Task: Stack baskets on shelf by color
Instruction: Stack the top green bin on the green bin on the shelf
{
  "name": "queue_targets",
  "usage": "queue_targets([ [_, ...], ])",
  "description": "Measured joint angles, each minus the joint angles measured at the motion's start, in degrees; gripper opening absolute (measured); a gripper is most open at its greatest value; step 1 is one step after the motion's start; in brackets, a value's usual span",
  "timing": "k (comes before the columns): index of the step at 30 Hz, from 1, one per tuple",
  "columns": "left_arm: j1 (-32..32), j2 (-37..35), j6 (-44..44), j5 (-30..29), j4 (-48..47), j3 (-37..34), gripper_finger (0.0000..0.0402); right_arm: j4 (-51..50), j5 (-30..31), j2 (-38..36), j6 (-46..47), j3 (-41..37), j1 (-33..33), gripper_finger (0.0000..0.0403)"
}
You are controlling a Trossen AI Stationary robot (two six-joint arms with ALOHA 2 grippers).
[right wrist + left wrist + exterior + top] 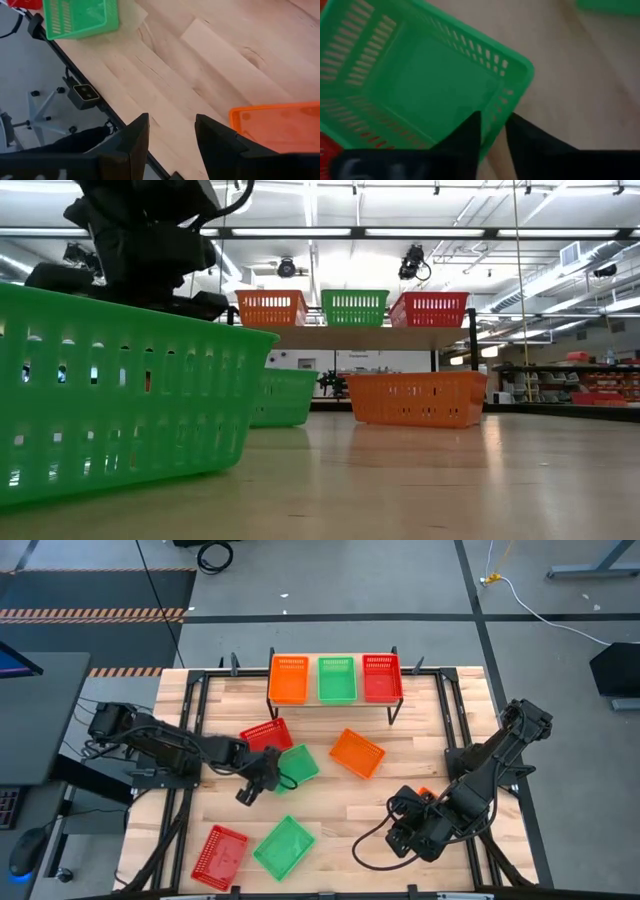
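From my high view, the right tool (408,830) covers most of an orange basket (424,793), leaving only a corner. My low view cuts the nearest green basket (110,390) at its left edge. That basket hides the left tool's fingers.

No legible text, seemingly.

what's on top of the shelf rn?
Three baskets side by side on the shelf: an orange basket, a green basket and a red basket. Each looks single and empty from above; a nested second basket can't be ruled out.
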Motion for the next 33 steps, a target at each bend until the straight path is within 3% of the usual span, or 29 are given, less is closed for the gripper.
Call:
queue_targets([
  [3,-1.9,0.0,-6.1,0.2,1.5,1.0,0.0028,-0.4,0.0,0.0,-0.1,0.0,0.0,0.0165],
  [5,-3.5,0.0,-8.6,-0.1,1.2,2.4,0.0015,-0.5,0.0,0.0,-0.1,0.0,0.0,0.0165],
  [14,-9.1,0.0,-7.4,-3.1,-0.5,14.5,0.0014,-1.9,1.1,0.0,-1.2,0.0,0.0,0.0165],
  [20,-9.5,0.0,-7.3,-8.6,-9.5,27.7,0.0016,-2.3,2.7,0.0,-1.2,0.0,0.0,0.0165],
  [27,-7.3,0.0,-4.5,-18.1,-22.1,42.5,0.0014,-2.5,4.9,0.0,-1.2,0.0,0.0,0.0165],
  [33,-1.2,0.0,-2.4,-26.0,-27.4,49.9,0.0014,-2.5,6.6,0.0,-1.2,0.0,0.0,0.0165],
])
